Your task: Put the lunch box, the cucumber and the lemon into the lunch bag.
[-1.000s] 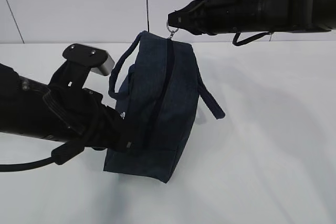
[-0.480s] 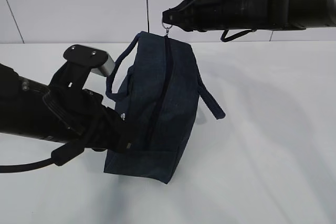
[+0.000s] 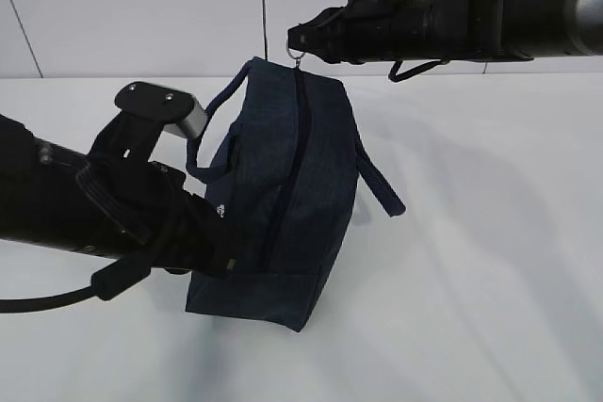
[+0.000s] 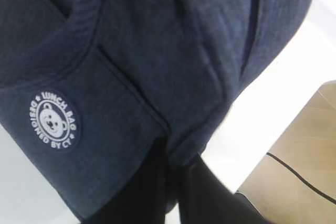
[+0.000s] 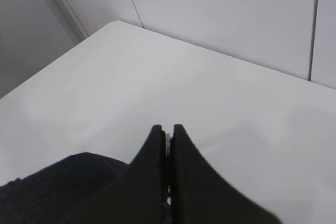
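Sagging softly mid-table, the lunch bag (image 3: 283, 195) looks light and floppy; the right gripper (image 3: 300, 44) pinches its zipper ring (image 3: 296, 50) at twelve o'clock, the left gripper (image 4: 173, 182) clamps fabric at eight.

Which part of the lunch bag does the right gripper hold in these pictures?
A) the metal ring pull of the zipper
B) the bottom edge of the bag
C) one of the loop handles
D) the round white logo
A: in the exterior view the right gripper is shut on the metal ring pull at the far end of the zipper, above the lunch bag; both loop handles hang free.
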